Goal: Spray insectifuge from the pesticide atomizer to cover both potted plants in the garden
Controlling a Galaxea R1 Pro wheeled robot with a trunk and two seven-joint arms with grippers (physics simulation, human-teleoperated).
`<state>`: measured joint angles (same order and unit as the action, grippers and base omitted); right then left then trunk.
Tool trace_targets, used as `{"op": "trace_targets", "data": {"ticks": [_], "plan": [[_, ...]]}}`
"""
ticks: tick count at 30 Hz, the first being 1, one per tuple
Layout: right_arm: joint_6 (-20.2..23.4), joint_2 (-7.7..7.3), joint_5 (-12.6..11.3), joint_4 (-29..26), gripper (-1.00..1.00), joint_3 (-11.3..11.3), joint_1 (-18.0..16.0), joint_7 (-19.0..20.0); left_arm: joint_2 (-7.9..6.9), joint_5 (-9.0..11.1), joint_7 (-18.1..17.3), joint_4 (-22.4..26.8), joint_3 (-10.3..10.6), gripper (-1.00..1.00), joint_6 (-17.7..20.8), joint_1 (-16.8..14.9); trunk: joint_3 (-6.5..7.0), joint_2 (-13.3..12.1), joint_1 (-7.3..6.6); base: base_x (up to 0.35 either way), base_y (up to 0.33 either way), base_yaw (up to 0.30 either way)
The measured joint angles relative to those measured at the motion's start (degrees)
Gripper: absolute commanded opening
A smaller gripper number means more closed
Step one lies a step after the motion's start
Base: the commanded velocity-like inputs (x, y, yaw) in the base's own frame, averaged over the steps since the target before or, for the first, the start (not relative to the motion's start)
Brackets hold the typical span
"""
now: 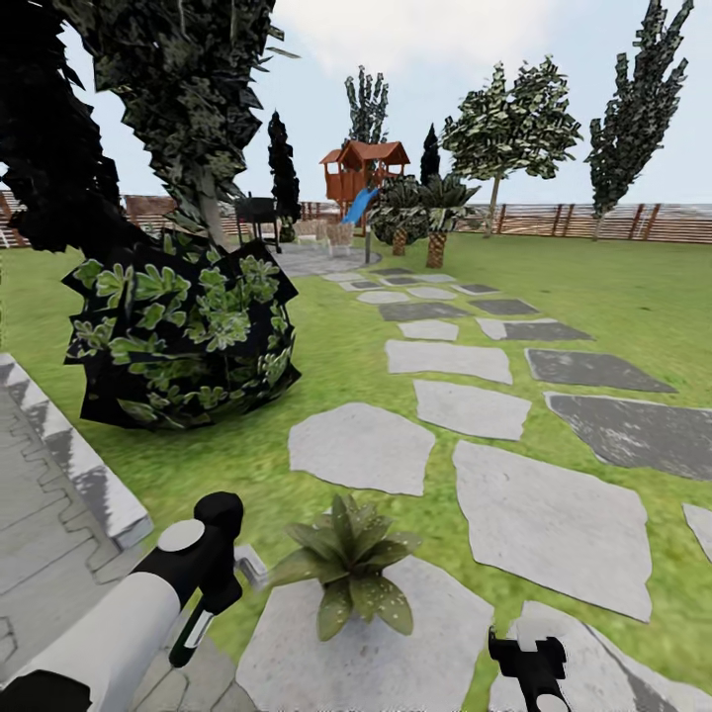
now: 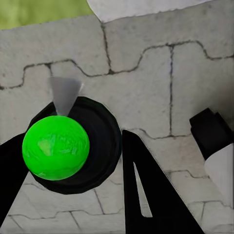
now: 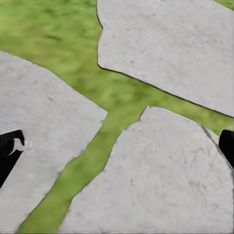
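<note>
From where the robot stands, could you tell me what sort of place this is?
Most likely a simulated back garden: a green lawn crossed by grey stepping stones, with a wooden slat fence and a playhouse with a slide at the far end.

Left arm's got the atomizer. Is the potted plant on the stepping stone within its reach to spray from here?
Probably yes. The left gripper, shut on the atomizer, hangs just beside the potted plant, and nothing stands between them. The atomizer's nozzle points out sideways, toward the plant, so the wrist would likely need little turning.
</note>
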<state>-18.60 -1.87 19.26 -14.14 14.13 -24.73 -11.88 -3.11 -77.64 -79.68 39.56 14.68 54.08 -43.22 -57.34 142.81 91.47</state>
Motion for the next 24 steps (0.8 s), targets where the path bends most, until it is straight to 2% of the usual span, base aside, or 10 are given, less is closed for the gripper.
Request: {"op": "trace_targets", "data": {"ticks": [6, 13, 16, 20, 24], "plan": [[0.0, 0.0, 0.0, 0.0, 1.0, 0.0, 0.0, 0.0, 0.04, 0.1, 0.0, -0.4, 0.0, -1.0, 0.0, 2.2, 0.0, 0.0, -0.01, 0.015, 0.076, 0.0], [0.0, -0.04, 0.0, 0.0, 1.0, 0.0, 0.0, 0.0, 0.23, 0.1, 0.0, -0.4, -0.2, -1.0, 0.1, 2.5, 0.0, 0.0, -0.04, 0.285, 0.107, -0.194], [0.0, -0.05, 0.0, 0.0, 1.0, 0.0, 0.0, 0.0, 0.17, 0.1, 0.0, -0.3, -1.9, -1.0, 0.0, 2.5, 0.0, 0.0, -0.02, 0.149, 0.062, -0.259], [0.0, -0.02, 0.0, 0.0, 1.0, 0.0, 0.0, 0.0, -0.4, 0.1, 0.1, -0.1, -2.5, -1.0, 0.0, 3.4, 0.0, 0.0, -0.01, 0.014, 0.006, -0.061], [0.0, -0.06, 0.0, 0.0, 1.0, 0.0, 0.0, 0.0, -0.78, 0.1, 3.5, 0.2, -5.4, -1.0, -0.5, 6.2, 0.0, 0.0, -0.01, 0.001, 0.0, -0.004]]}}
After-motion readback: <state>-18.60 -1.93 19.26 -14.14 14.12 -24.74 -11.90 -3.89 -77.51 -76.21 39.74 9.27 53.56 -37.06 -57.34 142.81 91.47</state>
